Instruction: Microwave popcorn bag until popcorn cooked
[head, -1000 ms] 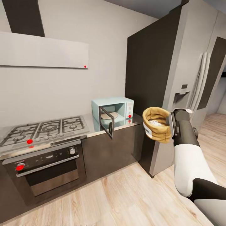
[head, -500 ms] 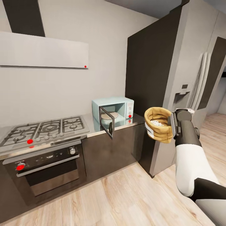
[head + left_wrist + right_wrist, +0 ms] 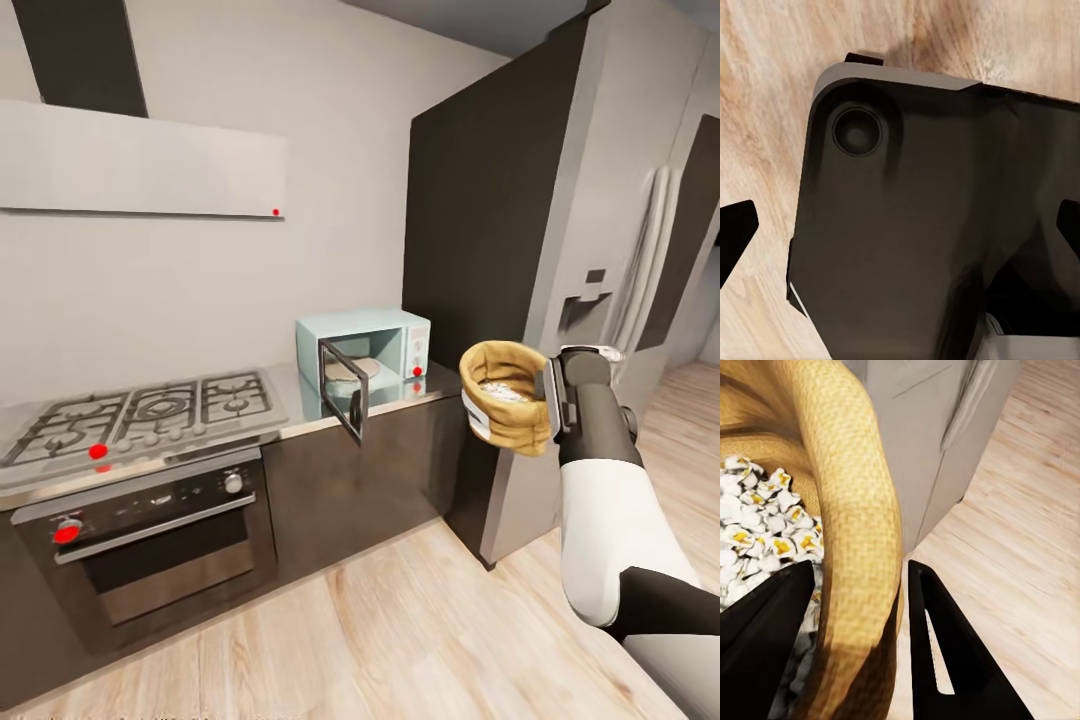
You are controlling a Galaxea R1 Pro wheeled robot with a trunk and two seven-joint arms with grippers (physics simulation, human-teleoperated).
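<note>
- Since one second ago, whole head view shifts slightly rightward: camera motion; bag nearly unchanged.
- Right hand [image 3: 549, 397] pinches popcorn bag [image 3: 504, 396] rim, one finger inside, held over floor [image 3: 400, 620].
- Popcorn [image 3: 757, 540] inside bag.
- Left hand: cannot tell.
- Microwave [image 3: 385, 343] on tabletop [image 3: 300, 400], door open.

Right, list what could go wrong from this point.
1. The right gripper pinches only the popcorn bag's rim, one finger inside; the soft wall could slip or fold, spilling popcorn.
2. The microwave door juts out over the countertop edge; the bag could clip it going in.
3. The bag hangs beside the refrigerator, so a swing could bump it.
</note>
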